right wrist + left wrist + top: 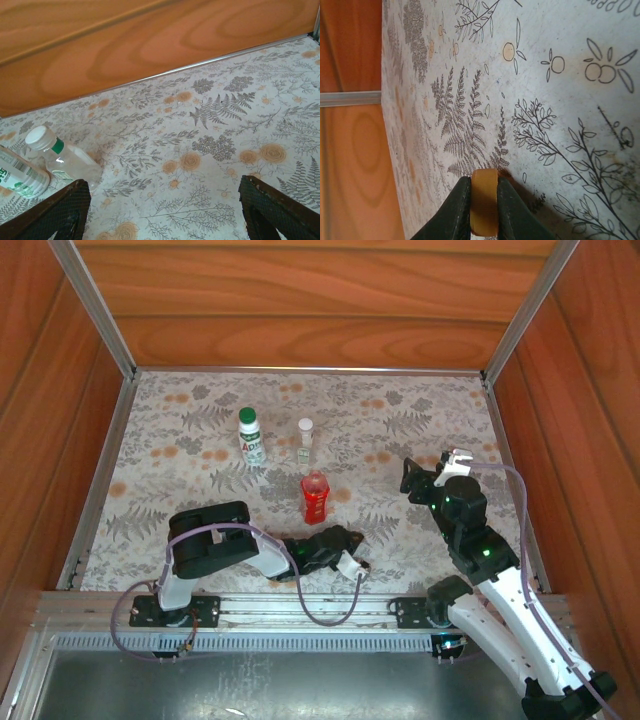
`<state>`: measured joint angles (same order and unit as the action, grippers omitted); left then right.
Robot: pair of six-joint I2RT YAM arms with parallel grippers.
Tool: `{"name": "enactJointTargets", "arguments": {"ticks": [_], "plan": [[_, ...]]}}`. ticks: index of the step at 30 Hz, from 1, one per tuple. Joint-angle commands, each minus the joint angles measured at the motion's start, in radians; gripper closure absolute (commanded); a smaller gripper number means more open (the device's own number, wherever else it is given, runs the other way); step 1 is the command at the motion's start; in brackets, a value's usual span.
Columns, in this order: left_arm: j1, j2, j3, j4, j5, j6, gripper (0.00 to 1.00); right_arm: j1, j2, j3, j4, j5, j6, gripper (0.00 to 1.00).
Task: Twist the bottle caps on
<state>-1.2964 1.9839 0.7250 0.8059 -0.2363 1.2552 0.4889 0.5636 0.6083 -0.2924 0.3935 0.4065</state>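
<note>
My left gripper (345,538) lies low over the mat near the front, shut on the small orange cap (484,207), which sits edge-on between its two dark fingers. The red bottle (314,497) stands upright just behind that gripper. Further back, a white bottle with a green-printed label (250,437) wears a green cap (247,415). Beside it, a tiny clear bottle (305,440) wears a white cap (305,425). My right gripper (413,477) hovers open at the right with nothing between its fingers (280,210). In the right wrist view, the clear bottle (67,159) and the white bottle (17,175) are at the left.
The floral mat (400,420) covers the table. Wooden walls (310,300) and metal rails (300,370) close it in at the back and both sides. The arms' bases sit on the rail at the near edge (300,610).
</note>
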Motion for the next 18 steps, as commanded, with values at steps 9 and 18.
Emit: {"name": "enactJointTargets", "arguments": {"ticks": [9, 18], "plan": [[-0.023, -0.02, -0.031, -0.122, 0.023, -0.02, 0.68, -0.01, 0.004, -0.018, 0.018, 0.024, 0.006, 0.18], [-0.049, -0.125, -0.105, -0.183, 0.033, -0.08, 0.6, -0.012, 0.031, -0.02, 0.041, 0.013, 0.014, 0.18]]}}
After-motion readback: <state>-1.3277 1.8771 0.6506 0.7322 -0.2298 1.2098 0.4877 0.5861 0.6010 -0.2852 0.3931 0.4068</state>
